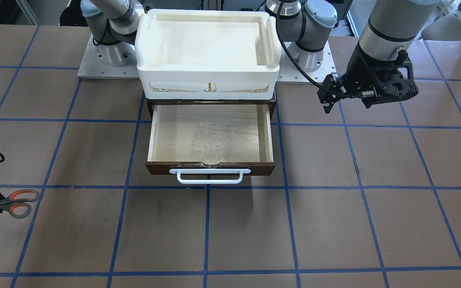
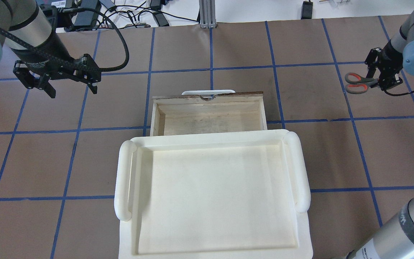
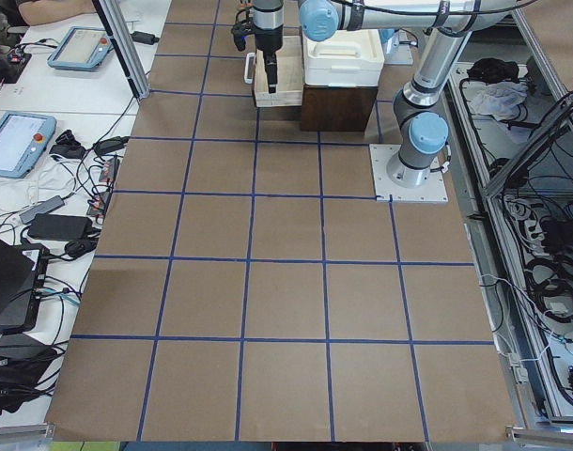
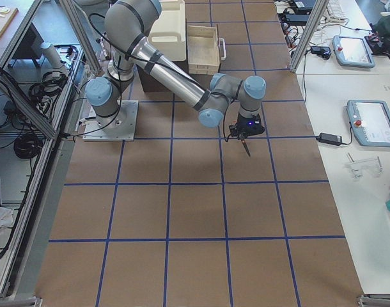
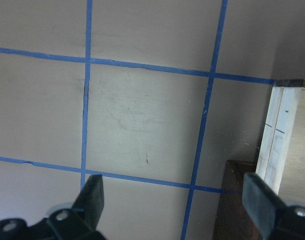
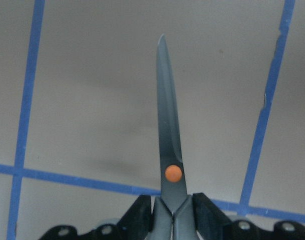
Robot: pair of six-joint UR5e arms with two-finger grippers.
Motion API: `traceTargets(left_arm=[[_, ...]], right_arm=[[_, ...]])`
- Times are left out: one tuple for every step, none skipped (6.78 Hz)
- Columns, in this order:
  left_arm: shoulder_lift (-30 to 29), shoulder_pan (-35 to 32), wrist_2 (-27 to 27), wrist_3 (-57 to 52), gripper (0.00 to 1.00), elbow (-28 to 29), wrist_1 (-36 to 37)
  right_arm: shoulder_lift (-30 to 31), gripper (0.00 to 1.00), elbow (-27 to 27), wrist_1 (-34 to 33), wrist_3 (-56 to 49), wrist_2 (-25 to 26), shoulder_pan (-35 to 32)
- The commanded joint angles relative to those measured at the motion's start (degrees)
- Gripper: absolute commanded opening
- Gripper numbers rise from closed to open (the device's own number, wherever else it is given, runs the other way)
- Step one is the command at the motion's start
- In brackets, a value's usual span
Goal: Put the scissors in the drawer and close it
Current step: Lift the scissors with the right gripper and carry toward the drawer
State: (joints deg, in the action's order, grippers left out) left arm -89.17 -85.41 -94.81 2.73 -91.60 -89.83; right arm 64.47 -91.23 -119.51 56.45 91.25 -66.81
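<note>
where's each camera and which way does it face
Front-facing: across the table, facing the robot; drawer, both bases.
Overhead: behind the robot, looking forward; tray, left pincer open.
Exterior left: table's left end; left arm near.
Exterior right: right end; right arm near.
Left wrist: down beside the drawer; its fingers.
Right wrist: down; right pincer grips scissors.
Shared: front-facing and overhead both show scissors.

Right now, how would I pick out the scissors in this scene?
Start at the big white tray mid-table, with the open wooden drawer jutting from under it. Far off on the robot's right side, the right gripper is shut on the scissors. Their grey handles with orange-red inner loops stand out from the black gripper.
</note>
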Motion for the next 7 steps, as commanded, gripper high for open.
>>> traceTargets(left_arm=[[0.23, 0.33, 0.15, -0.09, 1.0, -0.07, 0.09], [0.32, 0.42, 0.07, 0.0, 1.0, -0.07, 0.0], [0.23, 0.6, -0.02, -0.09, 1.0, -0.07, 0.09], [0.32, 0.6, -0.11, -0.09, 1.0, -0.07, 0.0], [0.32, 0.51, -0.02, -0.09, 1.0, -0.07, -0.09], [0.49, 0.86, -0.02, 0.0, 1.0, -0.07, 0.09], [0.58, 0.86, 0.06, -0.09, 1.0, -0.07, 0.0]], right_arm=[[5.9, 0.0, 0.26, 6.35, 8.63, -0.45, -4.71], [8.37, 0.0, 0.35, 6.83, 13.21, 0.24, -9.09], [9.61, 0.0, 0.7, 9.44, 18.3, -0.53, -12.0], [12.41, 0.0, 0.88, 12.86, 22.96, -2.89, -15.68], [13.57, 0.0, 1.57, 13.5, 30.23, -3.44, -20.68], [13.41, 0.0, 4.63, 16.99, 35.52, -4.23, -24.56], [12.53, 0.0, 7.62, 20.07, 44.97, -4.67, -28.43]])
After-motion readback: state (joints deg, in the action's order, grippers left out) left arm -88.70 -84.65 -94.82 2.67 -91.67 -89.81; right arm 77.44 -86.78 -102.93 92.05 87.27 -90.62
